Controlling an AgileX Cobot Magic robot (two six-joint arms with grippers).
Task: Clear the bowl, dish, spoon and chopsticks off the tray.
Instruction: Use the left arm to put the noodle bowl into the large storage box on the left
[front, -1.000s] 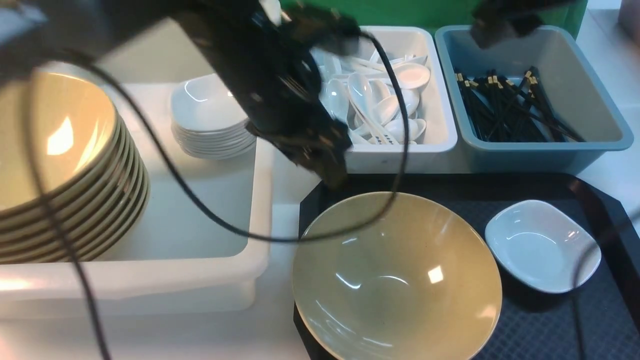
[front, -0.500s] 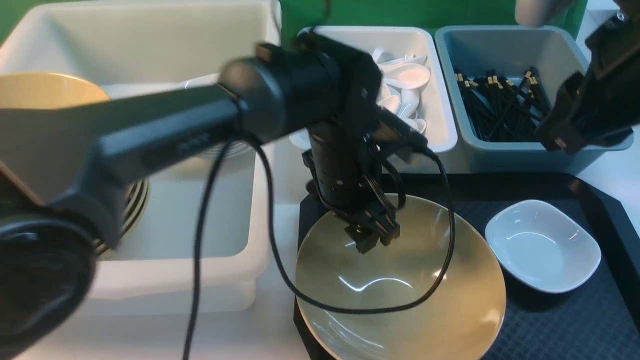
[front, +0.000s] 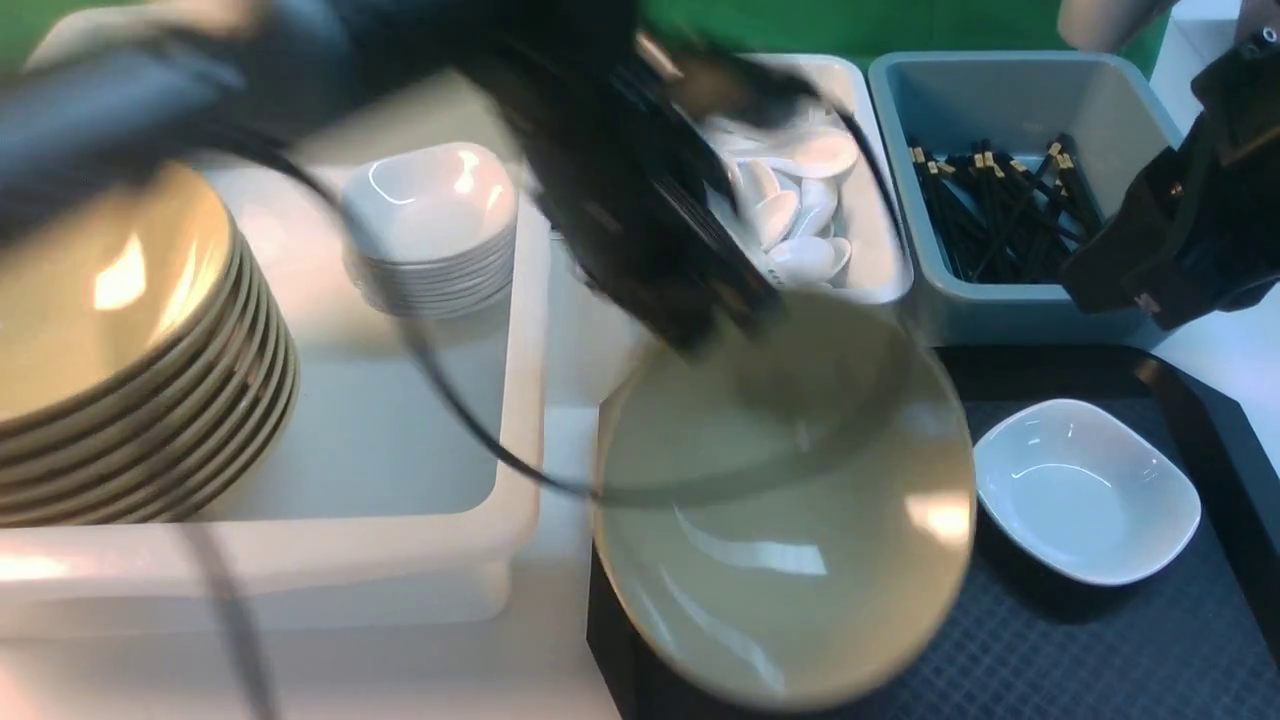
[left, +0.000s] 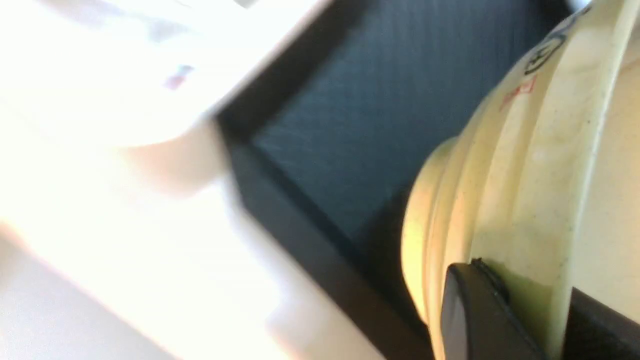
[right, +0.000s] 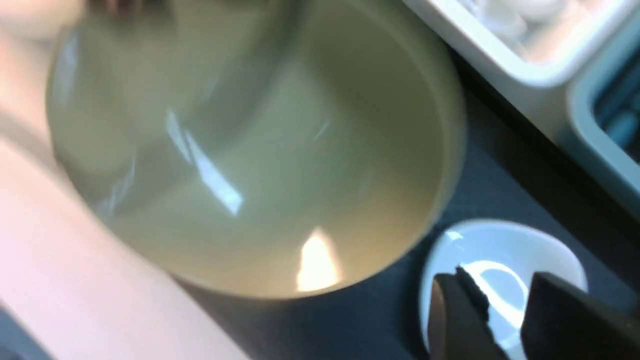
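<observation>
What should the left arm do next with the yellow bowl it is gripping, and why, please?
Probably carry the bowl leftward toward the stack of matching bowls in the large white tub. The left gripper is clamped on its rim, and the bowl looks tilted up off the tray, so the transfer seems the step due.

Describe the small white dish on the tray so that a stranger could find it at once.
Look at the black tray at the front right. Beside the big yellow bowl, on its right, lies the dish, small, white, rounded-square. Unlike the similar stacked dishes in the white tub on the left, it lies alone.
</observation>
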